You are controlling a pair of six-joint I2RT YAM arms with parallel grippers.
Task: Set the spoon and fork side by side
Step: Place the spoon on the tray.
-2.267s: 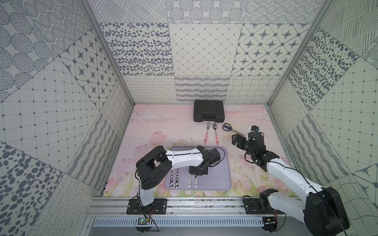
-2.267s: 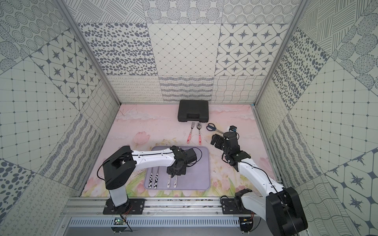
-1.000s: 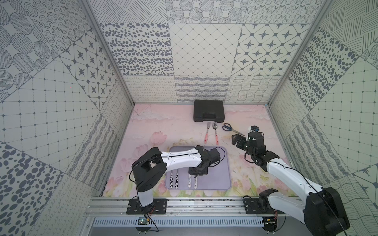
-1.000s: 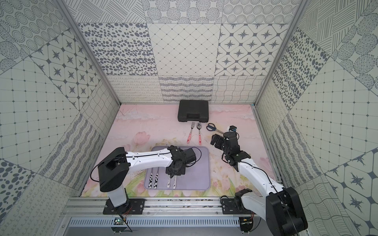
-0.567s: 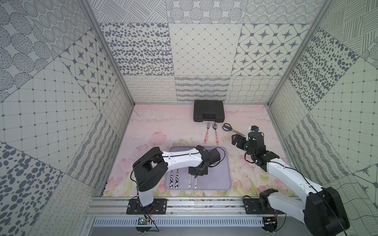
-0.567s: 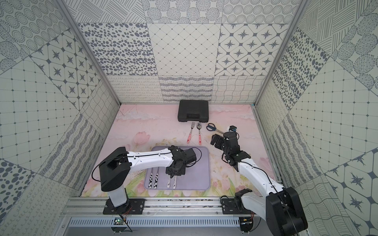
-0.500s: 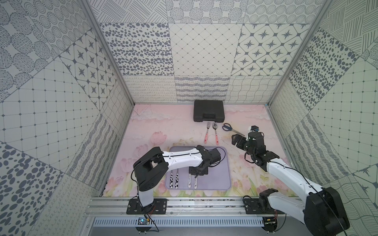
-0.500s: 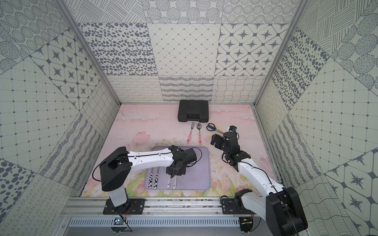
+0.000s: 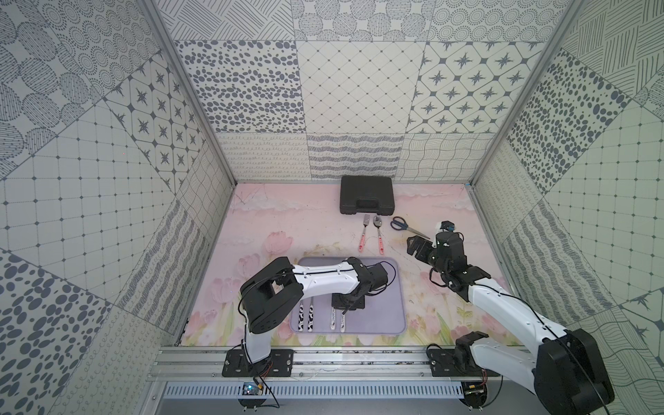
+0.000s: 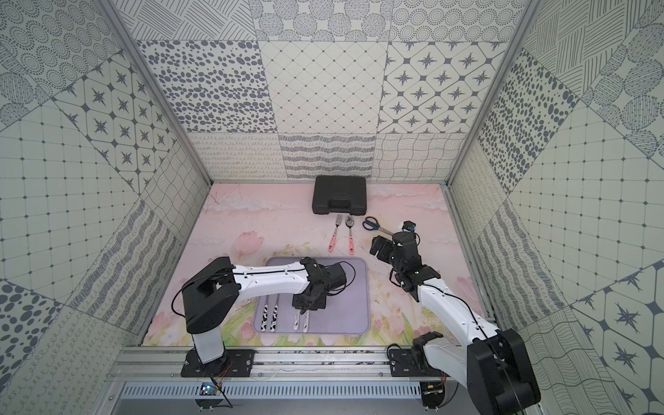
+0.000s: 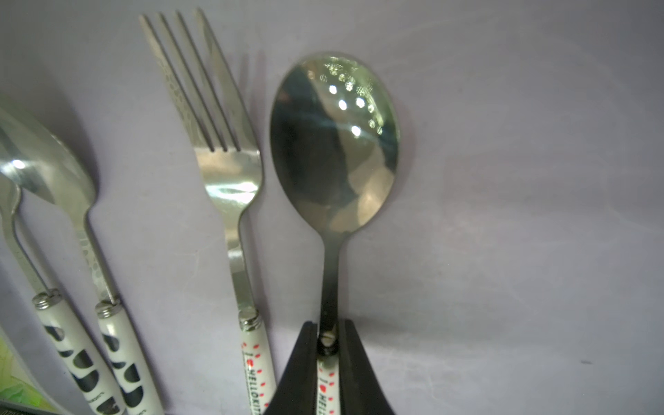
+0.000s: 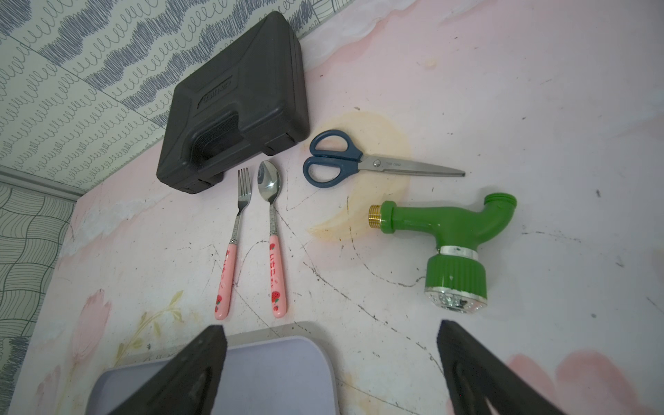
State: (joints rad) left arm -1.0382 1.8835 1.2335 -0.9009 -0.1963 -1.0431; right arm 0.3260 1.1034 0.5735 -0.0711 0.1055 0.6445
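On the purple tray (image 11: pixel 503 179) a fork (image 11: pixel 230 172) and a spoon (image 11: pixel 334 143), both with white handles with red dots, lie parallel a small gap apart. My left gripper (image 11: pixel 328 325) is shut on the spoon where its neck meets the handle. In both top views this gripper (image 9: pixel 346 305) (image 10: pixel 308 303) points down at the tray's front middle, over the spoon's handle (image 9: pixel 343 321) and beside the fork's handle (image 9: pixel 332 321). My right gripper (image 12: pixel 332 330) is open and holds nothing. It hovers (image 9: pixel 416 246) beyond the tray's far right corner.
A second spoon and fork with cow-spot handles (image 9: pixel 305 319) lie on the tray's left part. A pink-handled fork (image 12: pixel 230 251) and spoon (image 12: pixel 275 248), blue scissors (image 12: pixel 359 161), a green hose nozzle (image 12: pixel 449 233) and a black case (image 9: pixel 366 199) lie behind the tray.
The left arm's elbow has shifted slightly while its gripper stays at the same spot on the tray. The right arm has not moved.
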